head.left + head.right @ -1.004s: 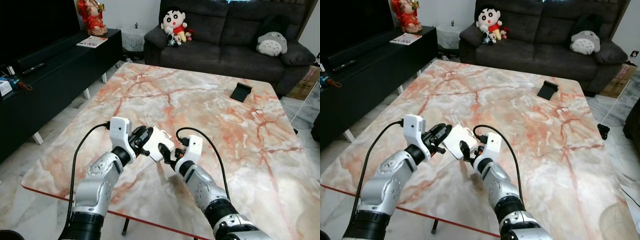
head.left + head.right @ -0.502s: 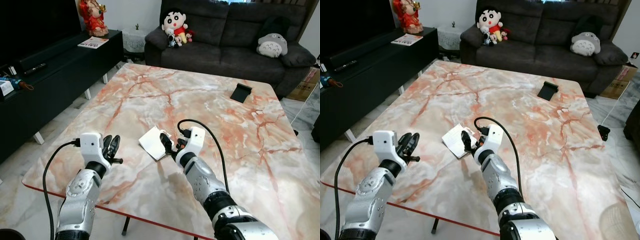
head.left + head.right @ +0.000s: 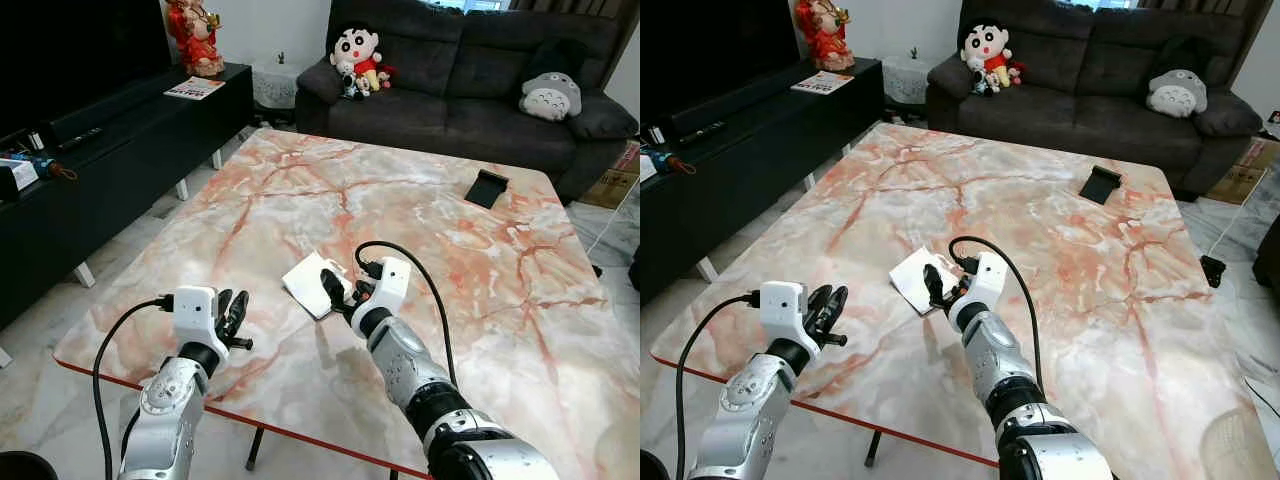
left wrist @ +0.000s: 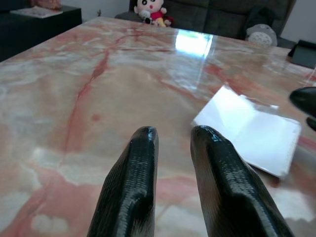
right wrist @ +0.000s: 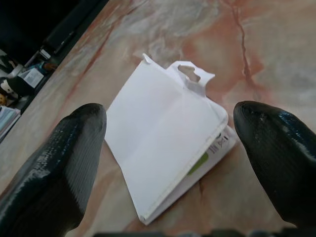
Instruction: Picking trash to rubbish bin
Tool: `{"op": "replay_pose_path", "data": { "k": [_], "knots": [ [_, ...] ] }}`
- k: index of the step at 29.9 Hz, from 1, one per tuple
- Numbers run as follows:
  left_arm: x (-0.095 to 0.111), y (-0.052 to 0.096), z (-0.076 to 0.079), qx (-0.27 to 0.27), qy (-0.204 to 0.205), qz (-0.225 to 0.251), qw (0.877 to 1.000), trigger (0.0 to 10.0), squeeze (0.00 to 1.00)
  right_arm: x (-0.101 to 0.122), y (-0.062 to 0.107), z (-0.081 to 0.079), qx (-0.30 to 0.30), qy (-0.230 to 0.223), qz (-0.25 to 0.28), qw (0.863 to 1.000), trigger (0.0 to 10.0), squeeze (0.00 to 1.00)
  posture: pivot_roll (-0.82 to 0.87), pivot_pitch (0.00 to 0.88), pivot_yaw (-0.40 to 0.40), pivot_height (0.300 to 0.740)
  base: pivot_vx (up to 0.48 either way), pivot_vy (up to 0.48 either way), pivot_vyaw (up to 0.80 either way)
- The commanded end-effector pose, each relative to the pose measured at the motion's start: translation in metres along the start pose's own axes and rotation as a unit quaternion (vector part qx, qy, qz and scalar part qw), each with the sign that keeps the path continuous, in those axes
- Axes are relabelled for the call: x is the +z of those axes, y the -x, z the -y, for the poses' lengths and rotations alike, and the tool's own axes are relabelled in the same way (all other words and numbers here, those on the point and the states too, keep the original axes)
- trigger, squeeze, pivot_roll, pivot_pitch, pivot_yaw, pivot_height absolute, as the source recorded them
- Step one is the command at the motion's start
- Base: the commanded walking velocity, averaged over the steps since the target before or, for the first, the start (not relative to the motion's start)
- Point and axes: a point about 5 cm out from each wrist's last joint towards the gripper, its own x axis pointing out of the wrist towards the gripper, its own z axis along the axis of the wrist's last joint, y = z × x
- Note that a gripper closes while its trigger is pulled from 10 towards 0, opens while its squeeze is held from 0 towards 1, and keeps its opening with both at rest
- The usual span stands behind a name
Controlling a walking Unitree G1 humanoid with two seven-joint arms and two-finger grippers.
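Observation:
A flat white card packet (image 3: 310,281) with a hang tab lies on the marble table (image 3: 420,215), near its front middle. My right gripper (image 3: 336,291) hovers low at the packet's near edge and is open; in the right wrist view its fingers (image 5: 74,148) stand wide apart with the packet (image 5: 158,133) between and beyond them, untouched. My left gripper (image 3: 233,314) is shut with nothing in it, over the table's front left part, a hand's width left of the packet. In the left wrist view its fingertips (image 4: 143,140) point across the marble toward the packet (image 4: 247,128).
A small black stand (image 3: 487,187) sits at the table's far right. A dark sofa (image 3: 450,90) with plush toys is behind, and a low black TV cabinet (image 3: 90,150) runs along the left. The table's red front edge (image 3: 150,385) is close to my arms.
My left gripper drew back left toward the front edge. The right gripper stayed by the packet.

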Motion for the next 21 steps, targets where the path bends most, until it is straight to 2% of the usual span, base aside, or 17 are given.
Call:
{"op": "replay_pose_path", "data": {
  "k": [1, 13, 21],
  "knots": [
    [0.006, 0.0, 0.006, -0.007, -0.018, 0.011, 1.0, 10.0, 0.0, -0.002, -0.011, -0.042, 0.051, -0.005, -0.001, 0.999, 10.0, 0.0, 0.12, 0.0, -0.091, 0.74, 0.0, 0.0, 0.0],
    [0.019, 0.0, 0.014, -0.013, -0.023, 0.03, 0.999, 10.0, 0.0, 0.006, -0.012, -0.035, 0.034, 0.003, 0.01, 0.999, 10.0, 0.0, 0.11, 0.028, -0.098, 0.74, 0.0, 0.0, 0.0],
    [0.025, 0.005, 0.023, -0.021, -0.02, 0.035, 0.999, 10.0, 0.0, 0.01, -0.012, -0.029, 0.024, 0.008, 0.015, 1.0, 10.0, 0.0, 0.1, 0.06, -0.109, 0.74, 0.0, 0.0, 0.0]
  ]
}}
